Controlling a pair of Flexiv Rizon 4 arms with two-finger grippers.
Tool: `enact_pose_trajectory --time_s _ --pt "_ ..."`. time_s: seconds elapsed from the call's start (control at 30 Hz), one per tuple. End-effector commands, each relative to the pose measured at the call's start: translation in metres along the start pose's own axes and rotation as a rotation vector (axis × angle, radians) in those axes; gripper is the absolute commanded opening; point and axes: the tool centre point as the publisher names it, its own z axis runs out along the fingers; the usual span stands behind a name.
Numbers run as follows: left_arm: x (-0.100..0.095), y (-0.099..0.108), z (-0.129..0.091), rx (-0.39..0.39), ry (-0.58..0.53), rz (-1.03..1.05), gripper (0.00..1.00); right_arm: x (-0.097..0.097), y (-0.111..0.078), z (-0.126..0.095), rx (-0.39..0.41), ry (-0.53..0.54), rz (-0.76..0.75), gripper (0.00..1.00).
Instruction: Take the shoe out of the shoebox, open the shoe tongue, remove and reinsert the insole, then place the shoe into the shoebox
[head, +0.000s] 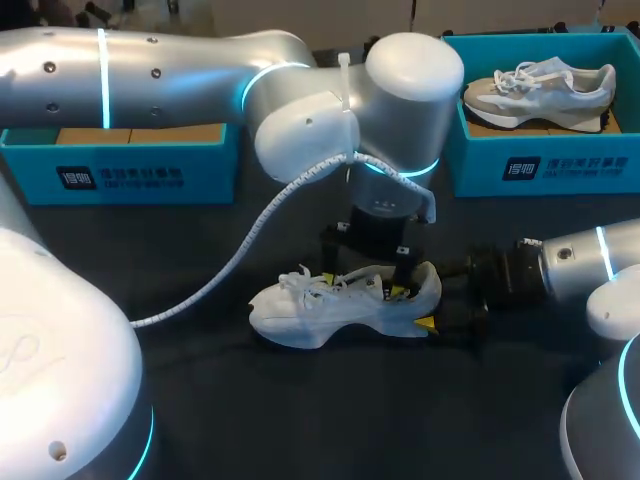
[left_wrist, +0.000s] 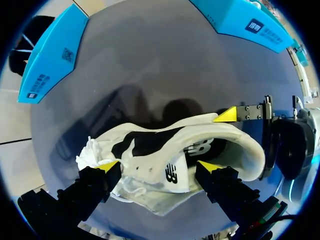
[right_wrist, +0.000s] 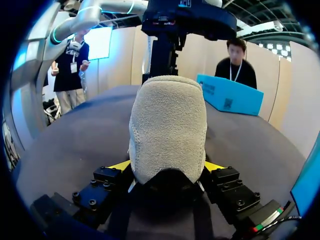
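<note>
Two pincers meet at one white shoe (head: 340, 305), which lies on its sole near the middle of the dark counter (head: 300, 430), outside both boxes. Its long axis runs across the robot's front, toe toward the robot's left and heel toward its right. The right pincer (right_wrist: 166, 165) comes in level along that axis and is clamped on the heel, one yellow tip pressed to each side. The left pincer (left_wrist: 159, 165) hangs over the shoe from above with its fingers apart, one tip by the laces and tongue and the other by the collar of the dark mouth. The insole appears to sit inside. With the heel braced, the left pincer is the nearer to the tongue and mouth, so work inside the shoe most likely falls to it, and the loose laces are what could snag. At the counter's far edge stand a left shoebox (head: 130, 175), largely hidden behind the left arm, and a right shoebox (head: 545, 165) holding a second shoe (head: 540, 88), both well apart from the grasp.
</note>
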Motion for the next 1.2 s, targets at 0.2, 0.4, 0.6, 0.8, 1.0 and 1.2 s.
enact_pose_trajectory --time_s 0.2,0.4,0.6,0.8,1.0,1.2 --pt "-0.013 -0.003 0.005 0.031 -0.051 -0.024 1.0 0.0 0.001 0.003 0.006 -0.002 0.001 0.0" --pt "-0.022 0.0 0.01 0.055 -0.095 -0.037 1.0 0.0 0.001 0.003 0.006 -0.002 0.001 0.0" --pt "-0.029 0.005 0.009 0.069 -0.121 -0.053 1.0 0.0 0.001 0.003 0.006 -0.002 0.001 0.0" --pt "-0.038 0.007 -0.004 0.067 -0.13 -0.099 1.0 0.0 0.001 0.003 0.006 -0.002 0.001 0.0" --pt "-0.047 0.01 -0.016 0.053 -0.126 -0.13 1.0 0.0 0.001 0.003 0.006 -0.002 0.001 0.0" --pt "-0.052 0.015 -0.027 -0.002 -0.088 -0.144 1.0 0.0 0.001 0.003 0.006 -0.002 0.001 0.0"
